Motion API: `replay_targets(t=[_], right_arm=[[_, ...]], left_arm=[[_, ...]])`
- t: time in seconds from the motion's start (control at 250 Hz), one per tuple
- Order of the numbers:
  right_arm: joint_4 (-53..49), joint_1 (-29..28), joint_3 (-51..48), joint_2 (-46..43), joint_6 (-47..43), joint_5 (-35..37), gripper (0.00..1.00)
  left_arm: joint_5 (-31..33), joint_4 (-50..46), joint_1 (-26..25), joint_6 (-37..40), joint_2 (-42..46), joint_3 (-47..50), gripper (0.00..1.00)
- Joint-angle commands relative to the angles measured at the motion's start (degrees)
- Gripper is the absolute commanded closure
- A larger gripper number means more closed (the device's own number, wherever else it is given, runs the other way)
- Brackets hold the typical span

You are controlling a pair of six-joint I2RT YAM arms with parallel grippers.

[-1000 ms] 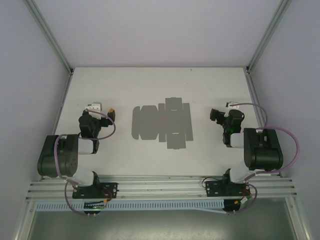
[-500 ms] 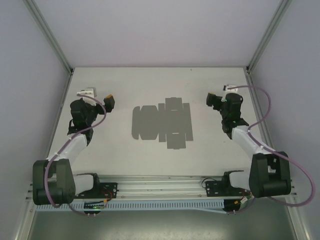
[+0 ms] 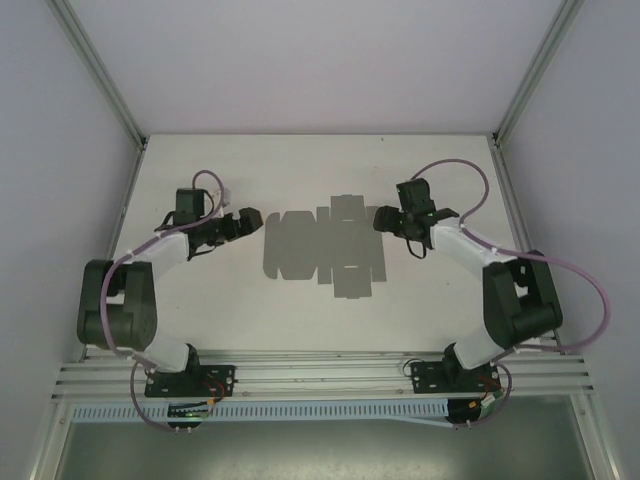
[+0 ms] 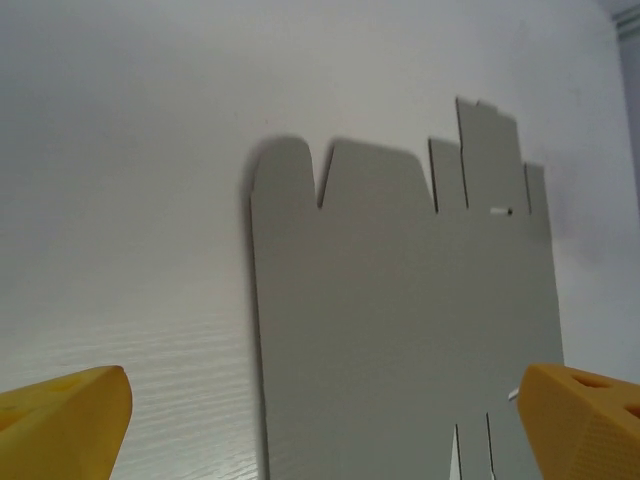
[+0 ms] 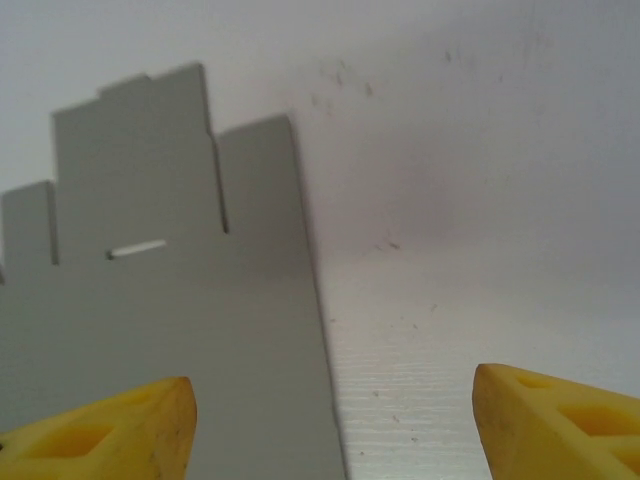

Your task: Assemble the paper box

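Top external: paper box [image 3: 325,245] flat, unfolded, mid counter [image 3: 300,170]
left tool [image 3: 247,220]: fingers apart, just beside box's left edge
right tool [image 3: 387,217]: fingers apart, just beside box's right edge

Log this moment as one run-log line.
stage: pre-grasp | paper box: flat, unfolded, on table | left gripper: open, by its left edge | right gripper: open, by its right edge

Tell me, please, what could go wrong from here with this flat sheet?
1. The paper box lies flat on the table, so a hand may slide over its thin edge or shove it.
2. With the left hand and right hand at opposite ends, pushing inward could buckle it.
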State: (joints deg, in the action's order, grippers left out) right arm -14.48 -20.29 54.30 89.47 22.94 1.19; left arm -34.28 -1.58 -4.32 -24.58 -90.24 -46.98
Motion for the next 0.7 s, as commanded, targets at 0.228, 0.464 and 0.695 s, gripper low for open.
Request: replay_targets(t=[0.228,0.464,0.695], right_arm=[[0.5,-0.4,4.8,10.8,1.5,-8.7,0.45],[-0.1,-0.9,6.6,15.4,1.6,-8.0,0.54],[0.9,-1.2,5.2,17.6,1.8,-7.9,0.58]], left_arm=[[-3.2,-4.2,-3.2,-0.5,-9.4,-6.5,0.01],[-3.0,-5.8,-5.2,0.2,-14.3,-8.4,0.03],[-4.8,-7.9,-8.2,0.7,-18.1,-10.8,0.04]])
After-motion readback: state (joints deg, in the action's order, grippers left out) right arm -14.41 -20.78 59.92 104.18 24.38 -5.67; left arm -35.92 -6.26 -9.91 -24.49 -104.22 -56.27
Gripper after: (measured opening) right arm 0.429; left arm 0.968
